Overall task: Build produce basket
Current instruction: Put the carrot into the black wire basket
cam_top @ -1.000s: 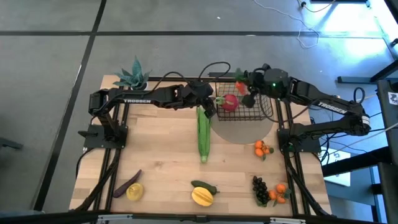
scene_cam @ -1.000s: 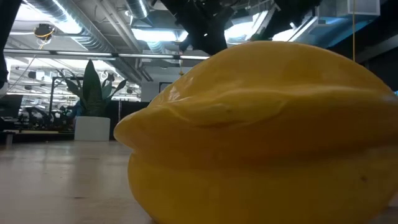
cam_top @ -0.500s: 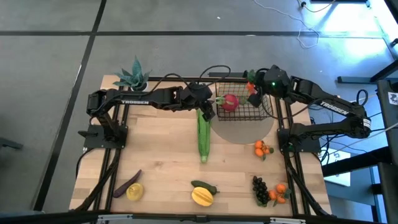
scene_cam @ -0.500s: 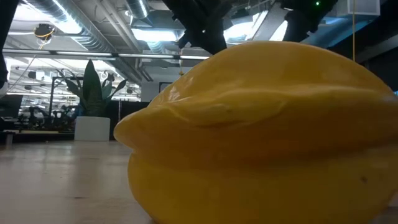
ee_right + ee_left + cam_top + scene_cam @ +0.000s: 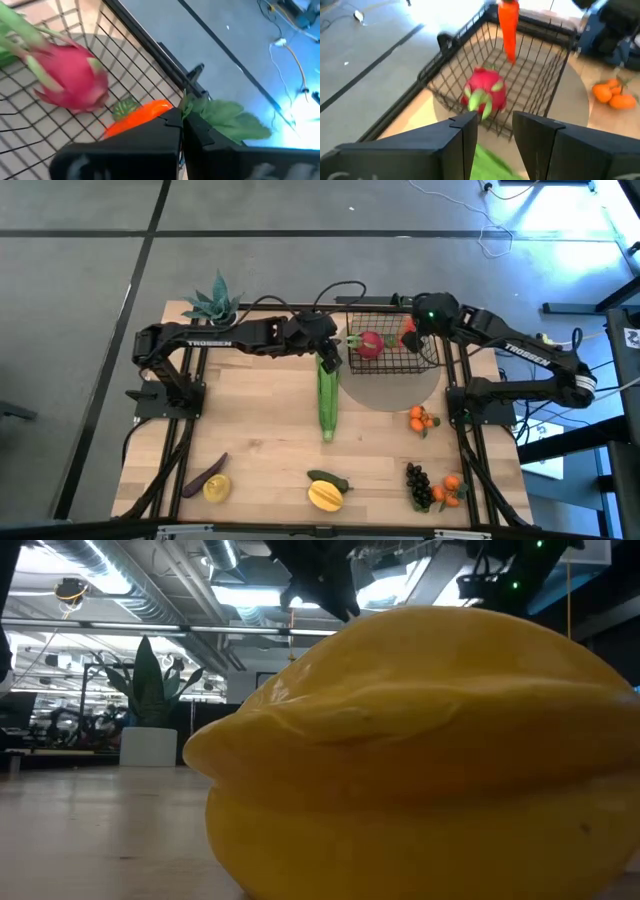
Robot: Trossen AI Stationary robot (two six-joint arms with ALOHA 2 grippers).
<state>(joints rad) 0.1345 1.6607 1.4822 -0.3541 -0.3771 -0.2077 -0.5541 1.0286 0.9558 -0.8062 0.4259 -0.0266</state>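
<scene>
Since the earlier frames the right pincer [image 5: 412,335] has been carried from higher up over the basket's [image 5: 390,370] far middle part to a spot over its right side, the carrot [image 5: 509,27] brought along with it, while the left pincer [image 5: 330,360] has been drawn slightly back from the basket's left wall. The right pincer is closed on the carrot near its leafy top; the carrot hangs point down, its long axis roughly vertical, above the basket floor. The basket stands at the far edge of the desk [image 5: 260,440], right of centre, with the red dragon fruit [image 5: 369,344] lying inside against its left wall. The drop is judged to lie straight below the right pincer, which is the nearer one. The left pincer is narrowly parted and empty, held high above the far end of the corn [image 5: 328,395], which lies lengthwise from far to near, just outside the basket's left side.
</scene>
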